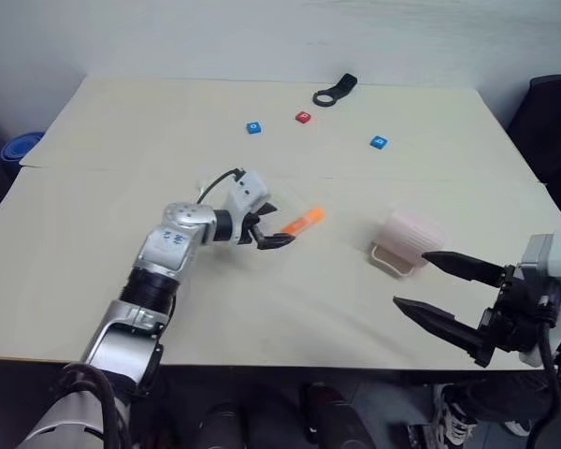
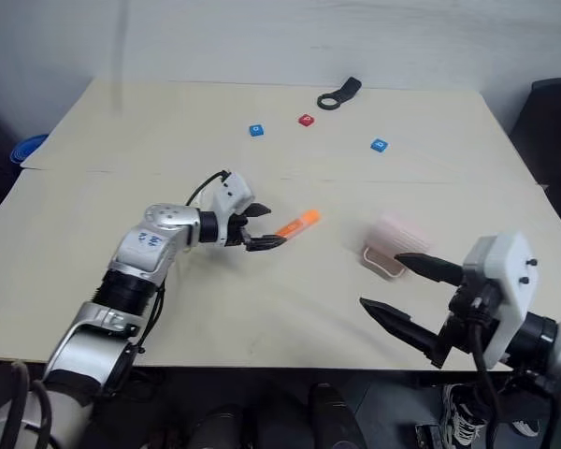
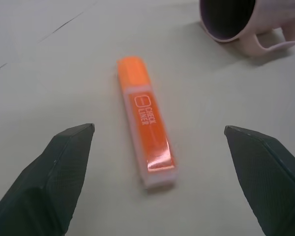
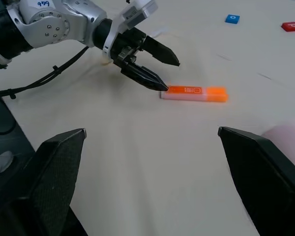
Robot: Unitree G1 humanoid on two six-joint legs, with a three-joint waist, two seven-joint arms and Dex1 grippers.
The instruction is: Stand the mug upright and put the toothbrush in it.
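Orange marker (image 3: 146, 132) labelled "CHECK LINER" (white print), both hands spread, mug (image 1: 410, 237) lying sideways

The mug (image 1: 411, 237), pale pink and ribbed, lay on its side on the table's right half, its loop handle resting against the tabletop on the near side. In the left wrist view its dark maroon interior (image 3: 229, 17) showed through the open mouth. The toothbrush could not be made out anywhere among these views.
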